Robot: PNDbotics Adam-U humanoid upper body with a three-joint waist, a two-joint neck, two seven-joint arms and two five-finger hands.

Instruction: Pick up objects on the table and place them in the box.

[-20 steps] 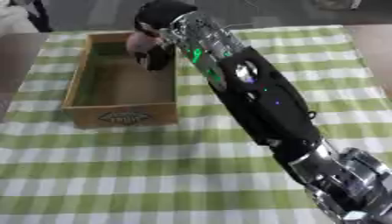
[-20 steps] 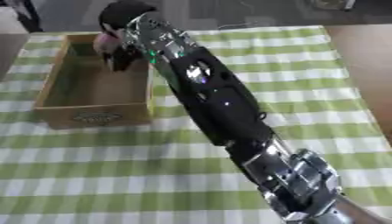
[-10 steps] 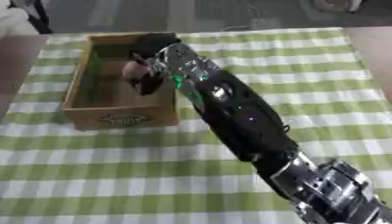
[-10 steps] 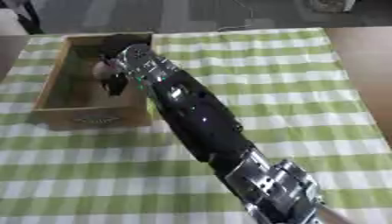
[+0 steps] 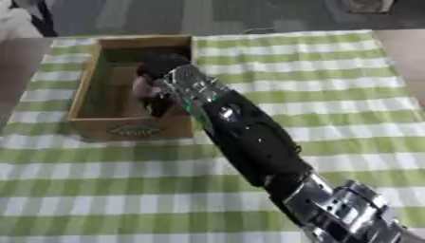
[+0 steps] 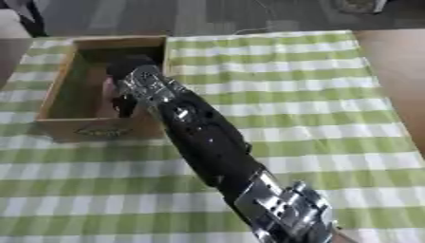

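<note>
A wooden box [image 5: 87,85] stands at the back left of the green-and-white checked cloth. My right arm stretches from the lower right up over the box's right wall. My right hand [image 5: 158,78] hangs inside the box, its fingers curled round a small pinkish object [image 5: 141,88], of which only a pale pink patch shows. The hand hides the rest of it. My left hand shows in neither view.
The checked tablecloth [image 5: 332,95] covers the table to the right and front of the box. Bare brown table [image 6: 398,61] shows at the far right edge. A dark floor lies beyond the table's back edge.
My right hand has moved with the pinkish object from the box's far right rim down and forward into the box. The camera has not tilted.
</note>
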